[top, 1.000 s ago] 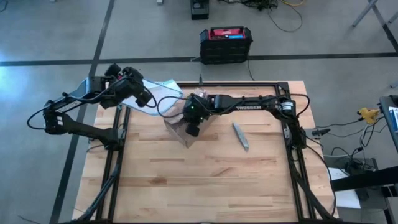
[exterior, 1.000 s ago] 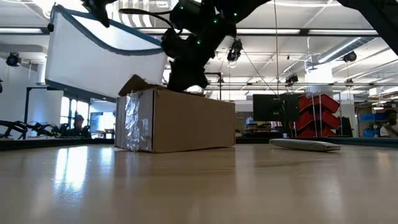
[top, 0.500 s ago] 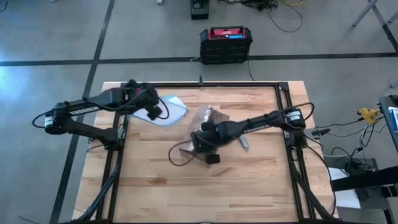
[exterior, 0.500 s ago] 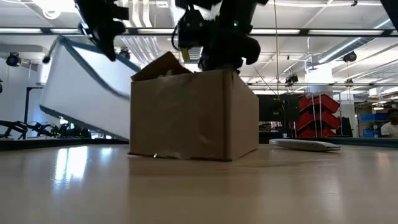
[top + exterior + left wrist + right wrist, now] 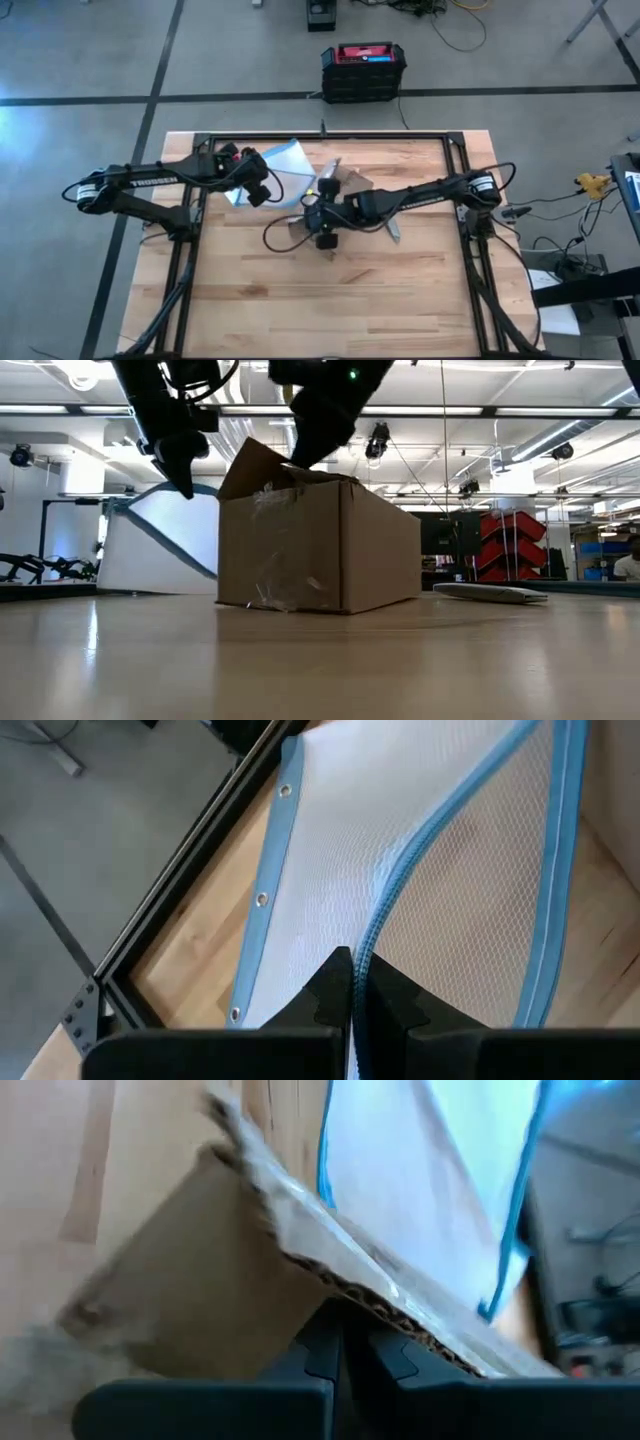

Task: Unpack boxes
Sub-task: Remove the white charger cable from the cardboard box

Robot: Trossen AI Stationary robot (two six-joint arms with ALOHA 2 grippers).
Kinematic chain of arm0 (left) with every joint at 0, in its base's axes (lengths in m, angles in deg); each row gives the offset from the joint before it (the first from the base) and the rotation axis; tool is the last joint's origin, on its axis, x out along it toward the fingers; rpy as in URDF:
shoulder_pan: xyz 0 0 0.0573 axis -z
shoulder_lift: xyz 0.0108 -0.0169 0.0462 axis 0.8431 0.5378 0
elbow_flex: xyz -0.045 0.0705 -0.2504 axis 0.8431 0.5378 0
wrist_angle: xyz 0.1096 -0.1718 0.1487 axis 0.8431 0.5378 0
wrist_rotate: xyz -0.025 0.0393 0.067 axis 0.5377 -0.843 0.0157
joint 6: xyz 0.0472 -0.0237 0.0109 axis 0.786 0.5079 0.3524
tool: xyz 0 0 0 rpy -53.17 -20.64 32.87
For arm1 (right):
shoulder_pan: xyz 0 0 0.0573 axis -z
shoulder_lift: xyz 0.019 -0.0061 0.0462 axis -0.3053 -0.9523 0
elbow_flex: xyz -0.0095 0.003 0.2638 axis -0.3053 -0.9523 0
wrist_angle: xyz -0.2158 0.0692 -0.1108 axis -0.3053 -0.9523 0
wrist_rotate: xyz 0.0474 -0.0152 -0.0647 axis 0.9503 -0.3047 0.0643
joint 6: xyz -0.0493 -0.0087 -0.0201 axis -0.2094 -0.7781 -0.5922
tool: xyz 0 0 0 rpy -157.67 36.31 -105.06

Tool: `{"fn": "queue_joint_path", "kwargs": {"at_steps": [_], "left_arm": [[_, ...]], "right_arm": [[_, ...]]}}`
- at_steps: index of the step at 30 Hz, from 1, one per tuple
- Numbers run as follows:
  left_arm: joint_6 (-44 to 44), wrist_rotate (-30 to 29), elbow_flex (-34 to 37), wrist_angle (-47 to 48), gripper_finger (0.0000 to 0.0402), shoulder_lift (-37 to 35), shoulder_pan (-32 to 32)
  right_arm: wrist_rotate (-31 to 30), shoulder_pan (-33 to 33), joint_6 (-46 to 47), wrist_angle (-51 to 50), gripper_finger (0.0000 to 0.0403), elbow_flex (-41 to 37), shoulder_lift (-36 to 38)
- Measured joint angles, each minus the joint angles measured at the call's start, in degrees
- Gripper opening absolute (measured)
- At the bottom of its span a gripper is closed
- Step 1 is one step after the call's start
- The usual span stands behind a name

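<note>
Low view shows the box standing mid-worktop, one flap raised. The right claw pinches that flap, probably steadying it. The left claw, clamped on the mesh pouch, holds it just beside.

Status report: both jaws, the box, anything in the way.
Left gripper shut on mesh pouch. Right gripper shut on cardboard box flap, box on table. Pouch beside box; flat grey object lies apart.
</note>
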Motion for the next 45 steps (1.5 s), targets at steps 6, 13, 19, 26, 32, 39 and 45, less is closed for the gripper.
{"fn": "queue_joint_path", "kwargs": {"at_steps": [6, 13, 19, 26, 32, 39, 45], "left_arm": [[0.0, 0.0, 0.0, -0.3, 0.0000, 0.0, 0.0], [-0.3, -0.1, 0.0, 0.2, 0.0000, 0.0, 0.1], [-0.3, -0.1, 0.0, -1.1, 0.0000, 0.0, 0.1], [-0.3, -0.1, 0.0, -1.2, 0.0000, 0.0, 0.1], [-0.5, -0.1, 0.0, -1.2, 0.0000, 0.0, 0.1], [-0.5, -0.1, 0.0, -1.2, 0.0000, 0.0, 0.1], [-0.5, -0.1, 0.0, -1.2, 0.0000, 0.0, 0.1]], "right_arm": [[8.0, 3.9, -2.0, -2.1, 0.0000, -0.7, -0.1], [22.4, 7.5, -5.8, -20.0, 0.0000, 3.3, 0.3], [30.5, 7.8, -8.4, -31.1, 0.0000, 7.7, 0.4], [39.9, 7.7, -8.3, -36.6, 0.0000, 8.6, 0.4], [28.6, 7.6, -2.9, -35.0, 0.0000, 8.6, 0.4], [21.1, 7.1, -1.2, -32.0, 0.0000, 8.6, 0.4], [11.3, 7.0, -1.3, -25.7, 0.0000, 8.6, 1.3]]}}
